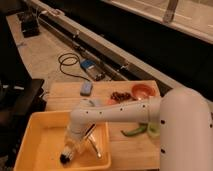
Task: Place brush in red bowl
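Hand [71, 148] sits over brush [65, 159] inside yellow tray [37, 142], near front edge.

Jaws at brush [65, 158] in tray [35, 131]; bowl [143, 90] behind, right.

1. My gripper [69, 150] is low in the tray [35, 135], blurred into the brush [64, 158]; only the brush's dark bristles and the far end of its handle show.
2. The tray's near edge is cut off at the bottom.
3. My arm [125, 112] hides part of the cup [153, 131].
4. The dark bits [120, 96] beside the bowl [143, 90] are too small to name.
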`<state>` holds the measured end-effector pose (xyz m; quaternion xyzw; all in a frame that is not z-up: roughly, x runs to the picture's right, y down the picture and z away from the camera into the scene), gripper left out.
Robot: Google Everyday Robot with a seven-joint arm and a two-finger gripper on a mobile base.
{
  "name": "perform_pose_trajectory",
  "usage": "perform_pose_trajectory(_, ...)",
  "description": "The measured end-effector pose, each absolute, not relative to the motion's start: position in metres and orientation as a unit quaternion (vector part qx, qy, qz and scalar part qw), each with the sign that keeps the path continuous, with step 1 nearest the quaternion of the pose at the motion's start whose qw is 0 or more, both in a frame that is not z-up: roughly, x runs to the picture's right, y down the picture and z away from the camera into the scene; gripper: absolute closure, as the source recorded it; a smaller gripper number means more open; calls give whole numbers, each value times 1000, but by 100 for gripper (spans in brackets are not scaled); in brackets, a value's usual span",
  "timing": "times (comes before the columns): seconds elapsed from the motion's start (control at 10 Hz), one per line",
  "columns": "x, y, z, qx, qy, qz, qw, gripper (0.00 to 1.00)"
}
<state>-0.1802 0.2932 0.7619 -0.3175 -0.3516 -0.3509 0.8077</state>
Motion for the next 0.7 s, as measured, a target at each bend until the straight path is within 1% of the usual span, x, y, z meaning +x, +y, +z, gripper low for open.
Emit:
perform_pose_trajectory(0.4,-179,291,761,-316,-350,-353,808,97)
perform_pose_trajectory(0.5,-178,290,762,-315,-349,-354,808,100)
perform_pose_trajectory(0.7,-177,282,756,-307,-340,-362,812,100)
